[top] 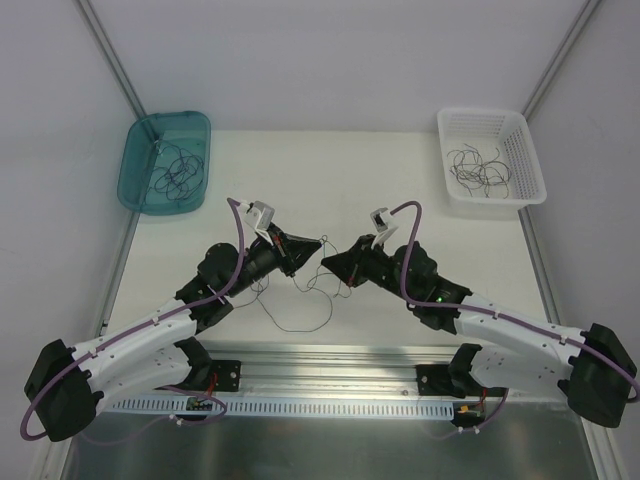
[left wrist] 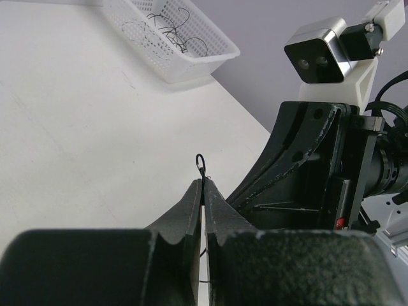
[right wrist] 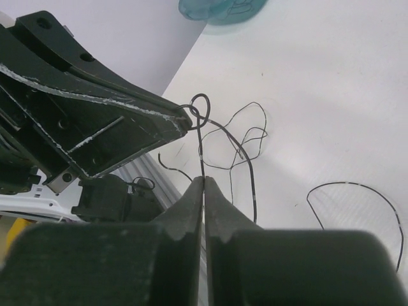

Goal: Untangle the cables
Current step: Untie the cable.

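White bench, pale grey walls. Both arms angle inward over the cables; left gripper and right gripper each clamp a strand.

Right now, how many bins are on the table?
2: a teal bin far left and a white basket far right, both at the back, each holding cables. None looks hidden.

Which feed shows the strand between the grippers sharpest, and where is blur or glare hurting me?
Right wrist: cables crisp, near fingers blurred. Left wrist: only a small loop sharp, foreground blurred. Top external: even light, cables faint, mild glare on the metal rail.
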